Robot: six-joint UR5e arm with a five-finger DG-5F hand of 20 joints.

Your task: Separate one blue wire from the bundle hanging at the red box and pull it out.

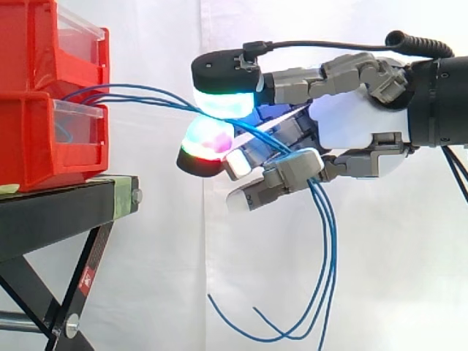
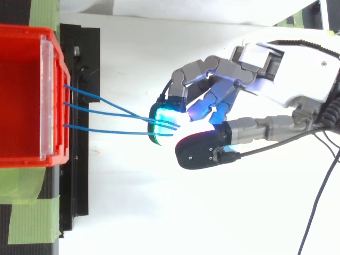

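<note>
Blue wires (image 1: 329, 241) pinched by robot hand (image 1: 351, 121) (side view: ends dangling).

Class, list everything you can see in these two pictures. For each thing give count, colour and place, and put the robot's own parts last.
red bins: two, red, stacked at the left on the stand.
blue wires: three, blue, running from the bins' front into the hand, ends hanging below it.
black stand: one, black, under the bins.
green tape: strips, green, on the stand beside the bin.
white curtain: one, white, behind everything.
hand: one, grey and white, from the right, glowing pads pinching the blue wires.
</note>
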